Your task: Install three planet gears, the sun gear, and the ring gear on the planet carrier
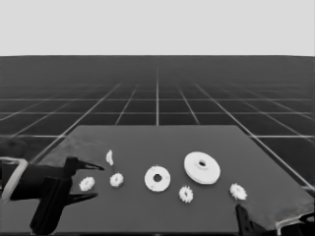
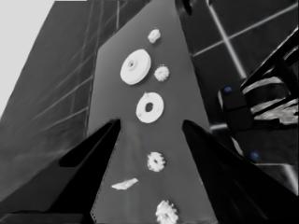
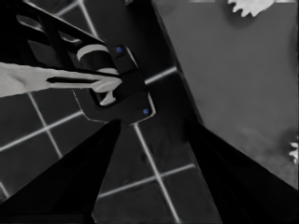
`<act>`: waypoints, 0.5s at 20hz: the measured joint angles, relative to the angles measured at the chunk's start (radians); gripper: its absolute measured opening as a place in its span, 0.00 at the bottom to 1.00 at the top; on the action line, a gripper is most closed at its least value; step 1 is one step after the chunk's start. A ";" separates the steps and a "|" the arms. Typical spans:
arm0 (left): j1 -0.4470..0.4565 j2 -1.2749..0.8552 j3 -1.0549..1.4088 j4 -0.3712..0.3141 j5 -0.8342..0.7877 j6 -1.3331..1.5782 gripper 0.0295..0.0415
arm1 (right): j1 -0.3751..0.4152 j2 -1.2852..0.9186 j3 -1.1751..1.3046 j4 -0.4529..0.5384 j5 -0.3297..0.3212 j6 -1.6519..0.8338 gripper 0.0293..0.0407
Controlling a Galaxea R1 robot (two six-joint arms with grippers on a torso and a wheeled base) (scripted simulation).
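The smaller round part (planet carrier) lies flat mid-table, with the larger round part (ring gear) just right of it. Four small gears lie loose: one between the fingers of my left gripper, one beside it, one in front of the round parts, one at the right. I cannot tell the sun gear from the planet gears. The left gripper is open and parked over the table's left end, touching nothing. My right gripper is open past the table's right corner.
A thin white piece lies behind the left gears. The right arm shows only at the lower right corner. A dark robot part with blue lights shows beyond the table's edge near the right gripper.
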 joint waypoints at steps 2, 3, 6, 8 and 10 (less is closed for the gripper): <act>-0.042 0.001 -0.046 0.047 -0.031 0.002 0.16 | 0.032 -0.009 -0.037 -0.049 -0.015 0.002 0.38; -0.051 0.002 -0.056 0.058 -0.038 0.002 0.43 | 0.039 -0.011 -0.045 -0.060 -0.019 0.003 0.66; -0.001 0.596 -0.401 0.136 0.933 -1.338 0.90 | 0.047 -0.013 -0.054 -0.072 -0.023 0.003 0.80; 0.028 0.669 -0.682 -0.139 0.886 -1.533 0.79 | 0.048 -0.014 -0.055 -0.074 -0.023 0.003 0.81; 0.044 0.694 -0.810 -0.232 0.865 -1.562 0.75 | 0.048 -0.014 -0.055 -0.075 -0.023 0.003 0.81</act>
